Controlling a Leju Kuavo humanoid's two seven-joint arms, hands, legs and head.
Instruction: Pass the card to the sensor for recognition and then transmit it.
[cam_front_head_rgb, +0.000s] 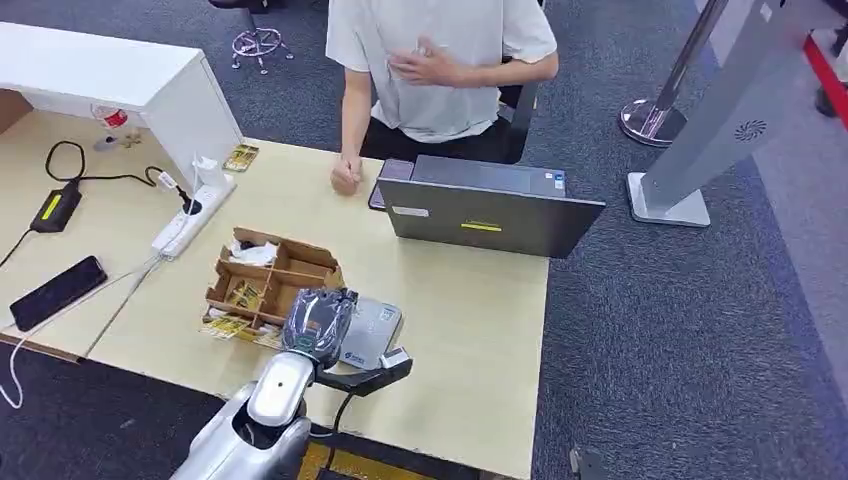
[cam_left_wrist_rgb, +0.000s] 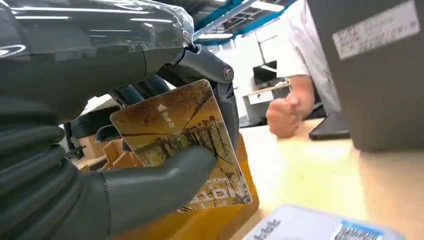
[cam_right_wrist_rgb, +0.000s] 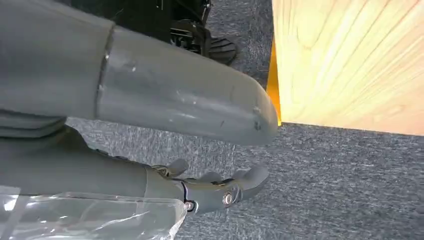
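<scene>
**Left robot hand holds the card above the reader**

The pale wooden worktop (cam_front_head_rgb: 470, 300) carries everything. Beyond the left robot hand (cam_front_head_rgb: 318, 322), across the worktop, stands a dark grey laptop (cam_front_head_rgb: 487, 212) with its lid back turned to the robot, and a person in a white T-shirt (cam_front_head_rgb: 437, 60) sits behind it, one fist resting on the worktop. Just beside the left robot hand, on its outer side, lies a brown cardboard divider tray (cam_front_head_rgb: 268, 280) with several yellow cards in and around it. Directly beneath and just past the hand lies the flat light-grey card sensor (cam_front_head_rgb: 372, 333) with a blue-and-white label. The left robot hand, wrapped in clear plastic, pinches the yellow-brown printed card (cam_left_wrist_rgb: 182, 135) between thumb and dark fingers (cam_left_wrist_rgb: 222, 107), the card tilted above the sensor. The right robot hand (cam_right_wrist_rgb: 220, 192) hangs beside the worktop's edge over grey carpet, fingers loosely apart, holding nothing.
</scene>
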